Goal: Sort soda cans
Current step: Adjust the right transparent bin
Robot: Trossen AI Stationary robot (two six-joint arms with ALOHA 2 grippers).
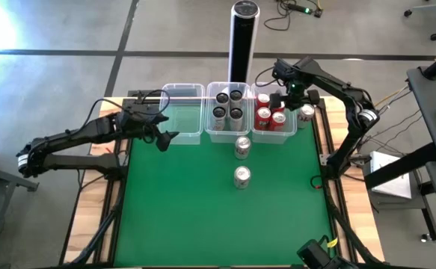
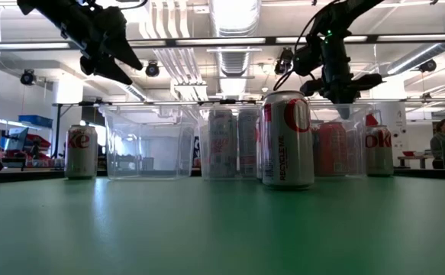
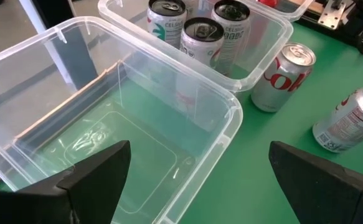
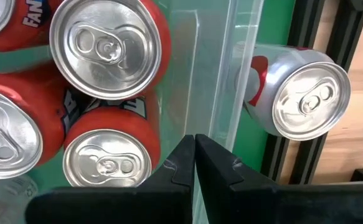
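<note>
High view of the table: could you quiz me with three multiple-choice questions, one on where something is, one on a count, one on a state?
1. The right gripper is over:
A the bin holding red cans
B the empty bin
C the bare mat

2. Dark cans in the middle bin:
A two
B four
C six

3. The left gripper has its fingers:
A open
B shut on a can
C shut on nothing

Answers: 1 A, it hangs at that bin's wall above red cans. 2 B, four tops show. 3 A, the left wrist view shows a wide gap.
</note>
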